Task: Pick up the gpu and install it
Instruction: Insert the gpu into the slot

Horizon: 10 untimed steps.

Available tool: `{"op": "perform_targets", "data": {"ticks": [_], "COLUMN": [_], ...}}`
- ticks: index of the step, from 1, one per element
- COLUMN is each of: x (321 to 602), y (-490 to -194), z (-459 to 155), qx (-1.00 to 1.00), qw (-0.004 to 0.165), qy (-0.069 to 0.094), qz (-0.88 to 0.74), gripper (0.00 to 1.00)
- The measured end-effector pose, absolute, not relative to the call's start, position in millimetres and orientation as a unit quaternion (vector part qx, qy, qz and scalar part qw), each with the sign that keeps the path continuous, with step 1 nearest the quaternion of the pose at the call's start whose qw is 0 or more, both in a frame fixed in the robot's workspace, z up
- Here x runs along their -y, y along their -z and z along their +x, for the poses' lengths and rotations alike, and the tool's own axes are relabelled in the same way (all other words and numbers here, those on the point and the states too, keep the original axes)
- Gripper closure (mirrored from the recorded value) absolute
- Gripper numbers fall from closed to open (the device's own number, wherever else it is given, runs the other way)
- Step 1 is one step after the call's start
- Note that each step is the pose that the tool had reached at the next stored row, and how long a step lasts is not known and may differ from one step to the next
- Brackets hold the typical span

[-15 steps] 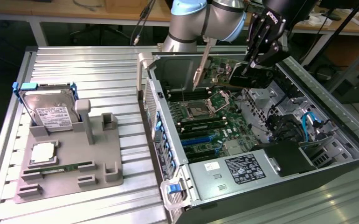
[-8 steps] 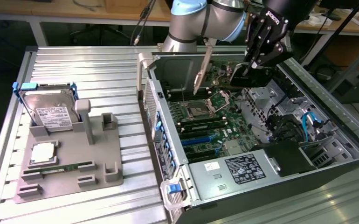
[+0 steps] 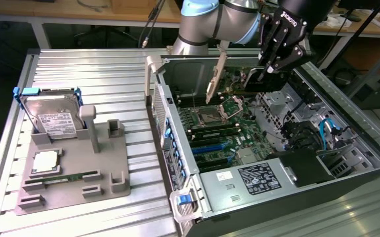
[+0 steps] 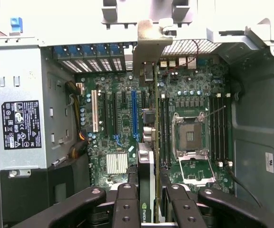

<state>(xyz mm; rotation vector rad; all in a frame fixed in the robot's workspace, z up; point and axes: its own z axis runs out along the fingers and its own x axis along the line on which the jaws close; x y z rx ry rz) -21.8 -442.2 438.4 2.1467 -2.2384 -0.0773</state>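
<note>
Jaws pinch the gpu [image 4: 148, 161] by one end, a finger [image 4: 126, 204] on each face, card held edge-on. Gripper [image 4: 150, 191] looks straight down, across the card's length, w/ the bracket [image 4: 149, 45] at the far end.

In the exterior view the gripper [image 3: 279, 66] hangs over the open case [image 3: 157, 98], gpu [image 3: 252, 83] upright and, by the look of it, clear above the mobo [image 3: 223, 133], not touching it.

Wrist view: card edge runs just beside the blue slot [image 4: 134, 114], roughly parallel to it. Can't tell which slot it's lined up w/. Bracket sits near the case's rear wall, not yet down in a rear opening as far as I can see.

Progress, my read: pickup done, card carried over the case. Left: seat it in a slot, let go.

Grey tray [image 3: 78, 173] at the exterior view's left holds the drive [image 3: 52, 116], well apart from the case.
</note>
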Motion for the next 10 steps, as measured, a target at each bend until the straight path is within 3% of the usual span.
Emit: {"op": "perform_targets", "data": {"ticks": [10], "x": [442.2], "y": [-435.3], "z": [-21.8], "qx": [0.721], "qw": [0.02], "qy": [0.025], "qz": [0.692], "gripper": [0.73]}}
